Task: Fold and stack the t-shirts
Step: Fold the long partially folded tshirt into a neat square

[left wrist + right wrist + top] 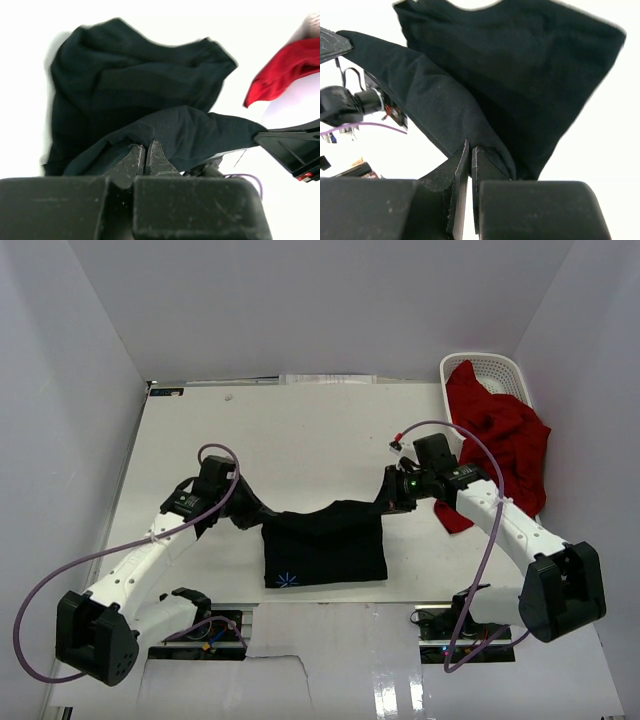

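Basket (495, 368) holds red t-shirt (505, 435); left gripper (146, 152), right gripper (470, 150) clamped on black t-shirt (325, 545).

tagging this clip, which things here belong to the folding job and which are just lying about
Job: black t-shirt, pinched by left gripper and right gripper; red t-shirt.
Lying about: white basket, the red t-shirt draped over it.

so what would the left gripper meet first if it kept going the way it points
Probably the black shirt: the left gripper is shut on its edge and more of that cloth lies straight ahead.
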